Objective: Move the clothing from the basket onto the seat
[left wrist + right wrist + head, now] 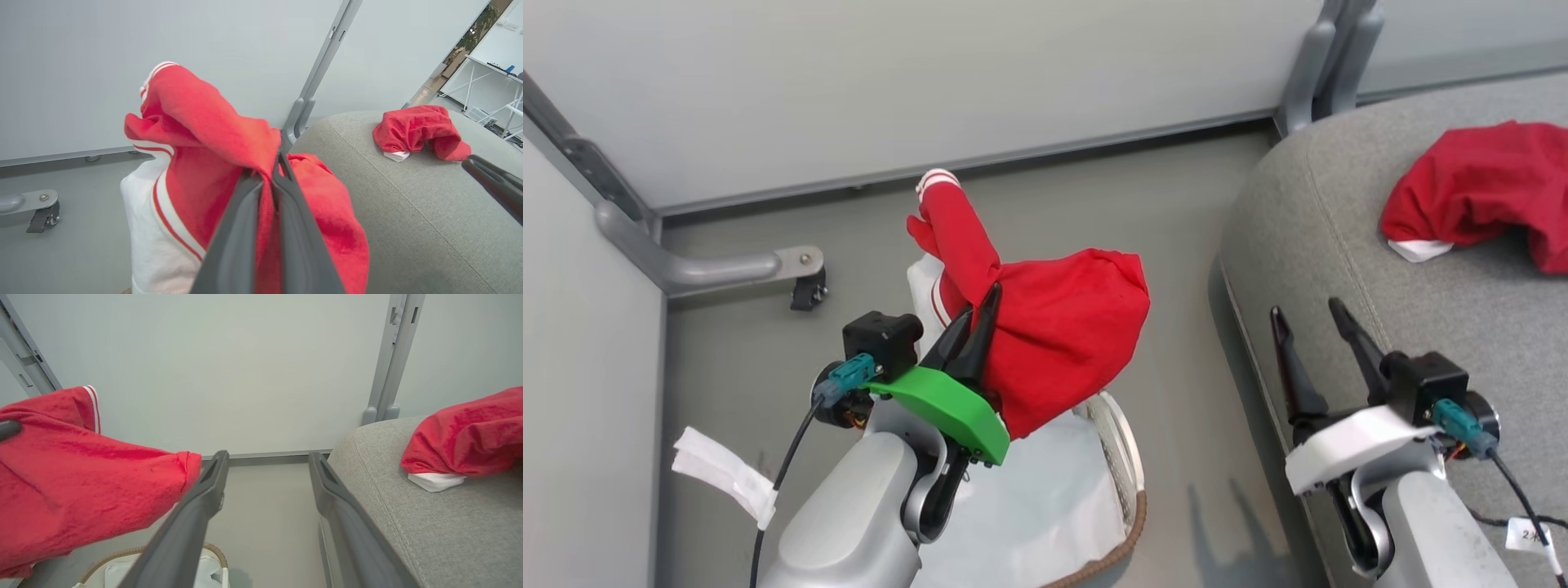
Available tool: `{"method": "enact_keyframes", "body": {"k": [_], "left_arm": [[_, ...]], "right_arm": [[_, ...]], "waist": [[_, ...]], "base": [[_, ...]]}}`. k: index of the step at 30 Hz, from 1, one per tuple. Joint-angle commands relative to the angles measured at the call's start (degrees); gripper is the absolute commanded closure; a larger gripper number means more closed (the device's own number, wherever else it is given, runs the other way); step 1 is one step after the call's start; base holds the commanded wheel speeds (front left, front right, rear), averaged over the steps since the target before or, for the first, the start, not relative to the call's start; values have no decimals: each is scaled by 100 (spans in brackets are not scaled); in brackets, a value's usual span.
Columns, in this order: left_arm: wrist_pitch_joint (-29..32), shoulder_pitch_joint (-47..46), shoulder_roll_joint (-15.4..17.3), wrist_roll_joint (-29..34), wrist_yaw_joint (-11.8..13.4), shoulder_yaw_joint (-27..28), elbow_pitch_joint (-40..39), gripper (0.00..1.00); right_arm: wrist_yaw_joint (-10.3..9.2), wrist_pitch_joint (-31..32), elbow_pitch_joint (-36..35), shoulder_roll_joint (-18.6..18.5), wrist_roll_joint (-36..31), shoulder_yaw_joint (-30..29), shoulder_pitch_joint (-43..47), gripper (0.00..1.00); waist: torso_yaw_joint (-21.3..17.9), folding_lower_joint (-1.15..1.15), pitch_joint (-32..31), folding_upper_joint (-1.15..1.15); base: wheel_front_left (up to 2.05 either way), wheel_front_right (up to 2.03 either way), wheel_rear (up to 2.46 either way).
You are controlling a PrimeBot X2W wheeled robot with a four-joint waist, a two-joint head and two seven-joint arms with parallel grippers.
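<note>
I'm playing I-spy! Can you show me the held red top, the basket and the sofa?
held red top (pixel 1070 327): head view, middle of its hanging bulge.
basket (pixel 1135 523): head view, brown woven rim, right side.
sofa (pixel 1307 220): head view, bare grey cushion near its corner.

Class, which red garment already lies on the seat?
The crumpled red garment at the far right, lying free on the seat; the other garment hangs from the left gripper above the basket.

Left hand (pixel 982 304): dark tapered fingers (pixel 985 333), green bracket (pixel 947 408), black camera block (pixel 882 336), teal connector (pixel 849 374), black cable (pixel 788 465), silver-grey forearm (pixel 849 514). Right hand (pixel 1305 309): white bracket (pixel 1347 445), white tag (pixel 1529 535) on cable.
</note>
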Motion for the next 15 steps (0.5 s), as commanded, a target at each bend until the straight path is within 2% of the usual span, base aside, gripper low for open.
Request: {"method": "enact_keyframes", "body": {"k": [1,9,15], "left_arm": [[-22,137,-12,94,2,103,-90,100],[-22,337,-102,408,-12,395,-418,100],[-22,404,-138,474,-20,351,-526,100]], "right_arm": [[-8,-9,37,-26,12,33,148,0],[-8,-9,220,-28,-167,434,475,0],[-9,-10,335,-71,-432,1277,400,0]], "waist": [[181,0,-376,0],[255,0,-646,0],[377,0,-708,0]], "base": [[0,0,0],[0,0,0],[0,0,0]]}}
